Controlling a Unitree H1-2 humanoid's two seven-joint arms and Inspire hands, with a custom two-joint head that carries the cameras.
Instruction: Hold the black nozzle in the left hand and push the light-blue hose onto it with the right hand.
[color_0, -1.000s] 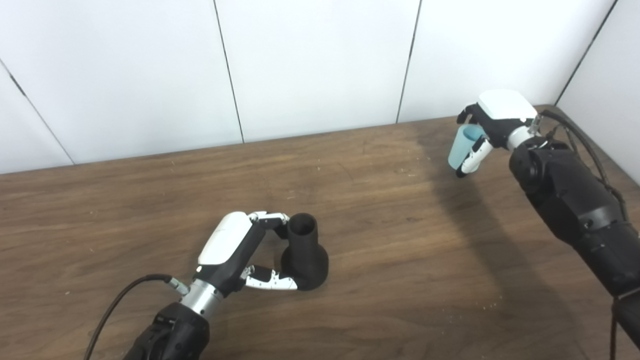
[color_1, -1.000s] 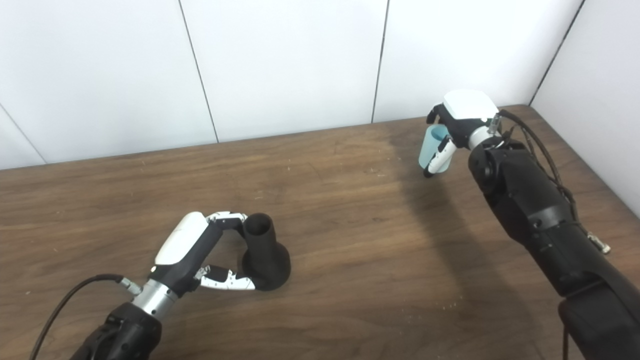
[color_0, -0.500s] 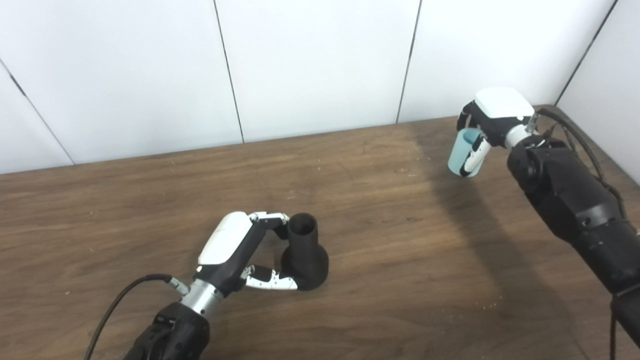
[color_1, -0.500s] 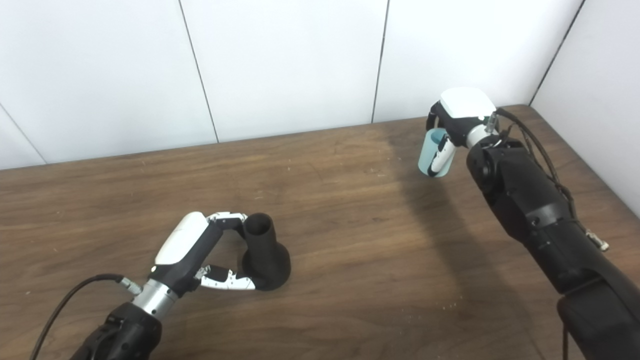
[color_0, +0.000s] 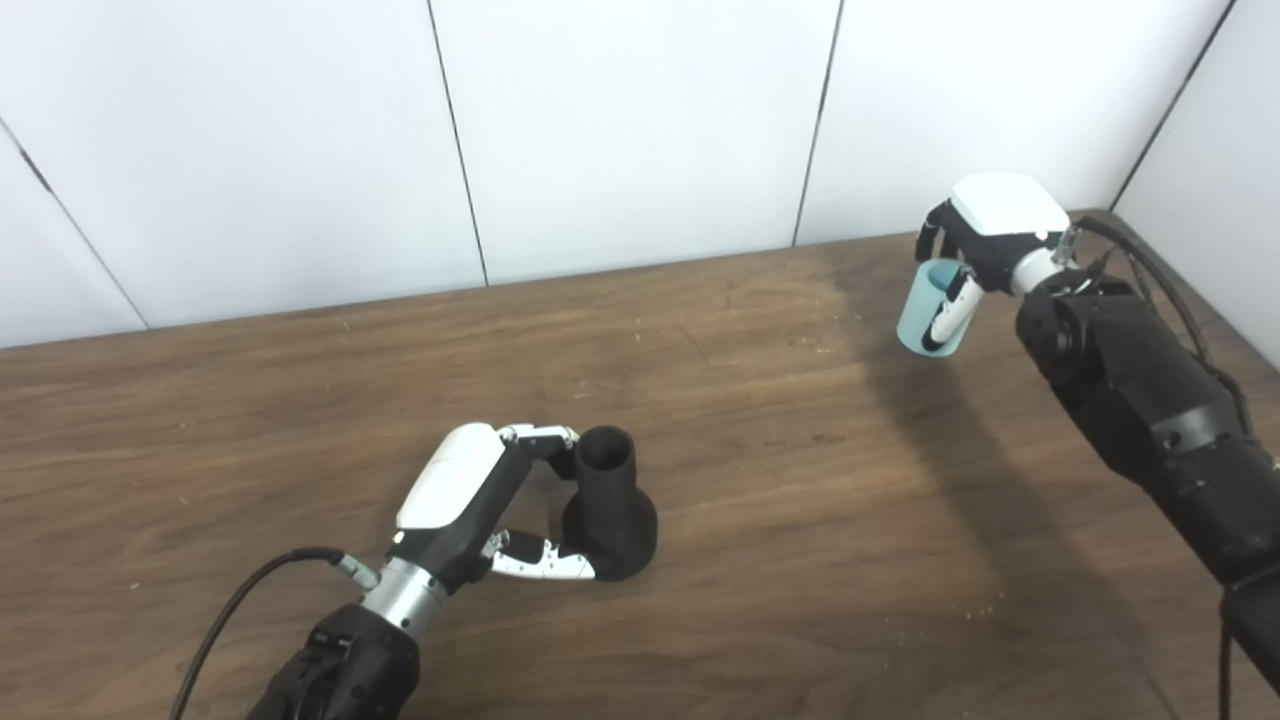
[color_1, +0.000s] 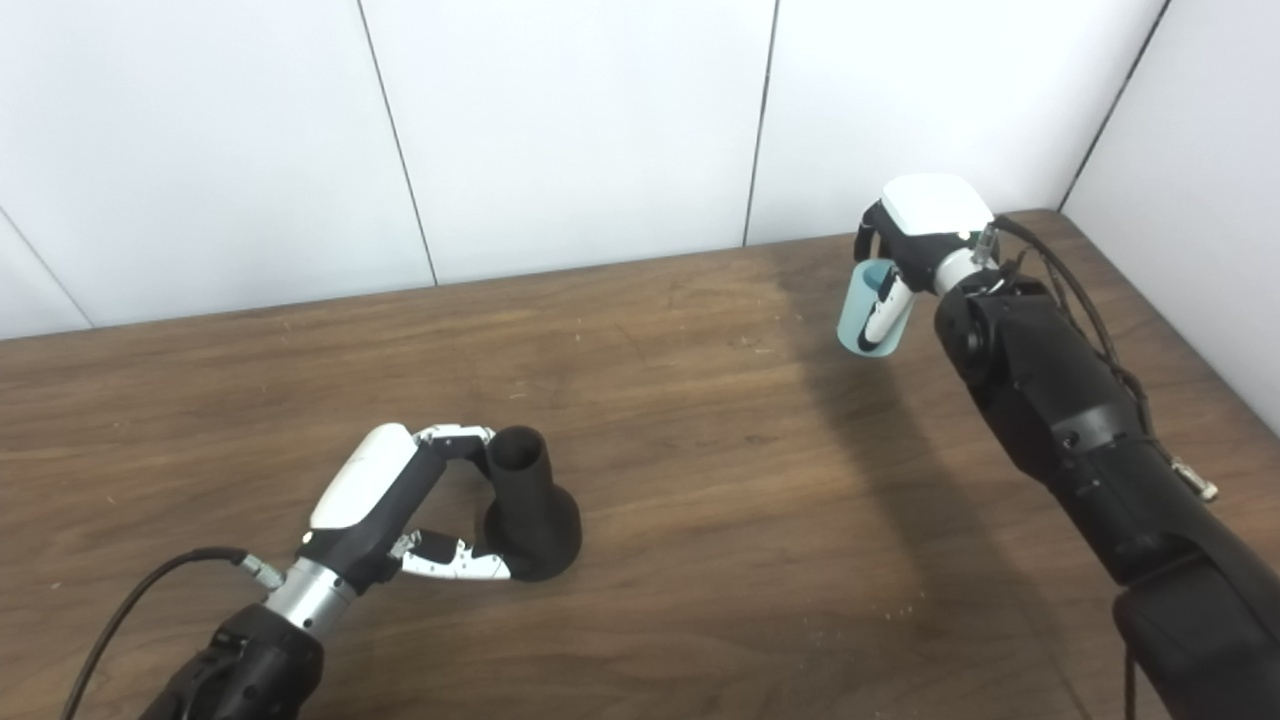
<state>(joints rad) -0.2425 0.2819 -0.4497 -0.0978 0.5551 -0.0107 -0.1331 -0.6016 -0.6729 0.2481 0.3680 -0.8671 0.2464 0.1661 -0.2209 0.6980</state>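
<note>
Black nozzle; light-blue hose; left hand and right hand white-backed over black, with white fingers; bench dark brown wood grain; wall panels white with dark seams.

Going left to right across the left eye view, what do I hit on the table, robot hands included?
Left robot hand → black nozzle, which it grips → a stretch of bare table → light-blue hose → right robot hand, which holds the hose.

Nozzle on table near-left; hose far right.
</note>
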